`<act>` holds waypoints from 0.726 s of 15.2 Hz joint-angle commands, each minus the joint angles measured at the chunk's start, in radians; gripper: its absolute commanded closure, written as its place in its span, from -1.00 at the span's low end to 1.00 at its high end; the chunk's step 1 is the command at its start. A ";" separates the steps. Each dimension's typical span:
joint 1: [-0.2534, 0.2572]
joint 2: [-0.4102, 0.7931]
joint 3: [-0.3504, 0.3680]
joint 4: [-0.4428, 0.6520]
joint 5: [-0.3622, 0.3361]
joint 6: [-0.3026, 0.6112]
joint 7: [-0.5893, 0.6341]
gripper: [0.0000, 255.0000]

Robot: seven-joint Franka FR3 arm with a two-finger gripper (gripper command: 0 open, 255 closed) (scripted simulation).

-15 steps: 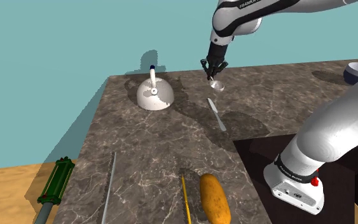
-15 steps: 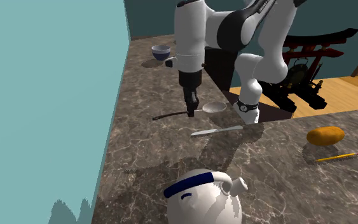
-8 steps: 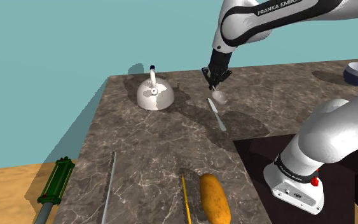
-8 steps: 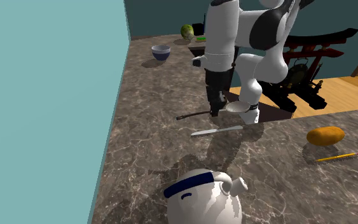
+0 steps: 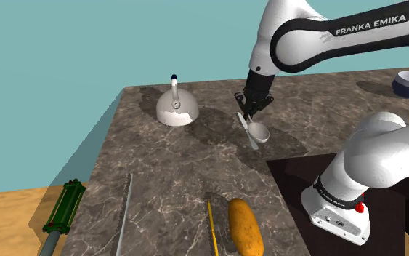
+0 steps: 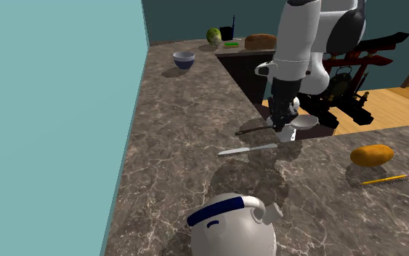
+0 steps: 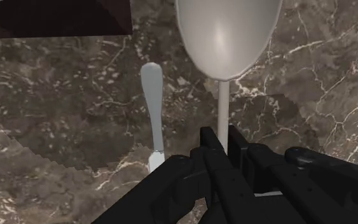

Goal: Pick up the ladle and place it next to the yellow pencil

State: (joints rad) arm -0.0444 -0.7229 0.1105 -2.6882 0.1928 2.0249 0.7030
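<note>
Ladle (image 7: 228,35) is clamped by its thin handle between the nearly closed jaws of the gripper (image 7: 225,143), bowl held out beyond the fingertips for carrying. Knife (image 7: 152,108) lies below, just beside. Yellow pencil (image 5: 211,225) is well apart.

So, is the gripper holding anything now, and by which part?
Yes, the ladle. The gripper has its fingers shut on the thin handle, a little behind the bowl.
</note>
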 commanded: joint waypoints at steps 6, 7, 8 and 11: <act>0.113 -0.179 0.130 -0.095 0.105 -0.062 0.162 1.00; 0.132 -0.201 0.151 -0.103 0.122 -0.073 0.188 1.00; 0.151 -0.222 0.172 -0.109 0.140 -0.083 0.214 1.00; 0.209 -0.273 0.238 -0.121 0.196 -0.110 0.295 1.00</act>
State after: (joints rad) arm 0.1465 -0.9776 0.3287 -2.8032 0.3704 1.9233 0.9717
